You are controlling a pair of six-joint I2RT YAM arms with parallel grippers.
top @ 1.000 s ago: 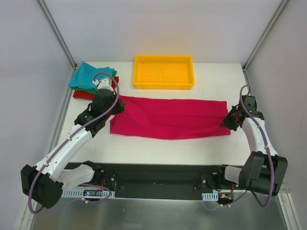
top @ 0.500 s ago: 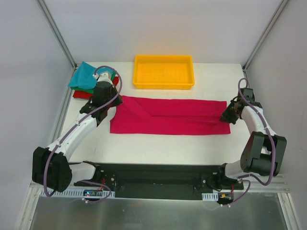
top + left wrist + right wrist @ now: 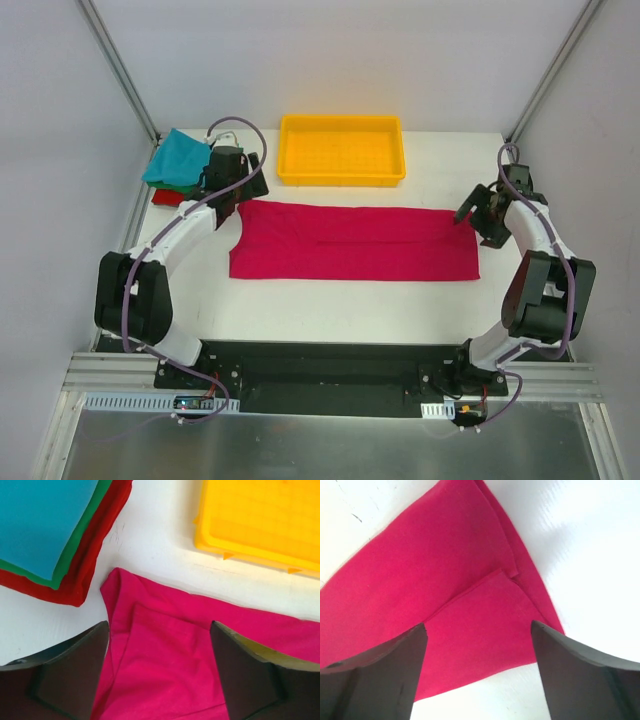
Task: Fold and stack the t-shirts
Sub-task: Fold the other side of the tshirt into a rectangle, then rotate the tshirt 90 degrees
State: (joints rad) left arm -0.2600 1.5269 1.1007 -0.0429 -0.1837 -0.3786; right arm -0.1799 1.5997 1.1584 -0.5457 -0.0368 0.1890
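Observation:
The magenta-pink t-shirt point(image 3: 355, 245) lies flat as a long folded strip across the middle of the table. My left gripper point(image 3: 240, 182) hovers open over its far left corner, nothing between the fingers point(image 3: 70, 675). In the left wrist view that gripper point(image 3: 160, 680) straddles the pink cloth point(image 3: 165, 650). My right gripper point(image 3: 478, 210) stands open above the strip's far right corner; in the right wrist view it point(image 3: 477, 675) is empty over the pink cloth point(image 3: 435, 580). Folded t-shirts are stacked at the back left: teal point(image 3: 178, 158) on top, then green point(image 3: 82, 532), then red point(image 3: 95, 562).
A yellow plastic tray point(image 3: 342, 178) stands at the back centre, just beyond the pink strip and close to my left gripper. White table point(image 3: 330, 300) shows in front of the strip. Frame posts rise at both back corners.
Both grippers carried the pink shirt's edge toward the back, laid the fold flat, then opened and let it go. Both arms now reach further back.

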